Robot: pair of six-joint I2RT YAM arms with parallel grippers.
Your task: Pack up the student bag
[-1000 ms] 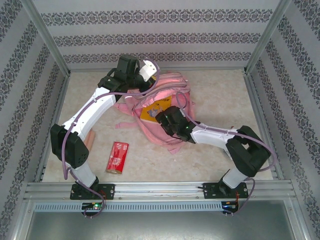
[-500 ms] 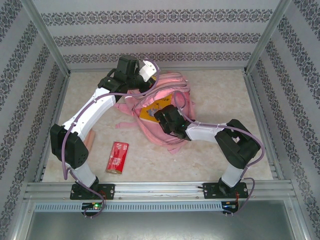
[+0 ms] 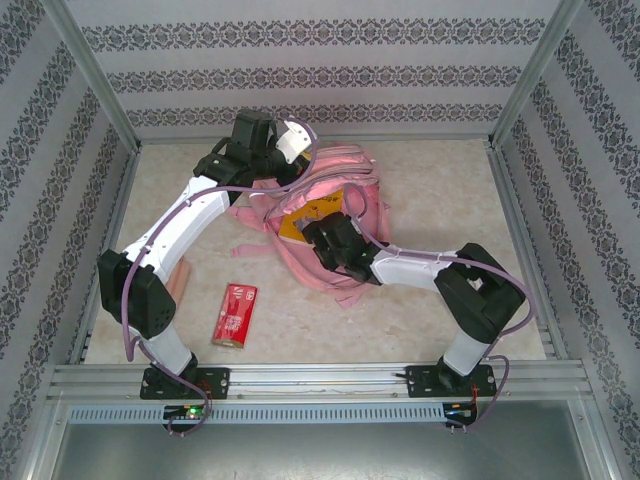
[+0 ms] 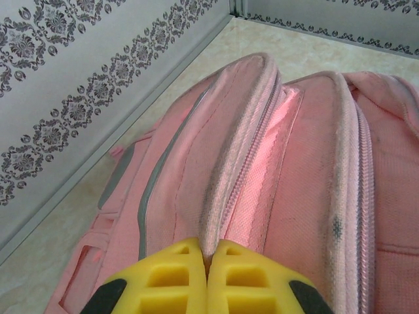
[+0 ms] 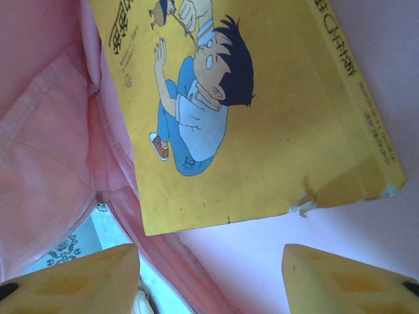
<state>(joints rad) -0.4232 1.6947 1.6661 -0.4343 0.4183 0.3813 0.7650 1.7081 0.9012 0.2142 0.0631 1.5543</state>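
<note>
The student bag (image 3: 345, 178), soft and pink, lies at the back middle of the table with its mouth held up. My left gripper (image 3: 303, 158) is at its top, shut on a fold of the zip edge (image 4: 226, 196); its yellow fingertips (image 4: 208, 252) pinch the pink fabric. A yellow book (image 3: 297, 224) with a cartoon boy on its cover (image 5: 262, 111) sits in the bag's opening, with pink lining (image 5: 46, 163) around it. My right gripper (image 3: 316, 233) hovers just short of the book's lower edge, open (image 5: 209, 268), nothing between its fingers.
A small red packet (image 3: 235, 314) lies on the table at the front left. A brownish object (image 3: 182, 277) rests beside the left arm's elbow. Pink straps (image 3: 250, 250) trail left of the bag. Patterned walls and metal rails enclose the table.
The right arm has pushed its gripper left and a little farther into the bag's opening, with the jaws slightly wider. The left arm holds still.
</note>
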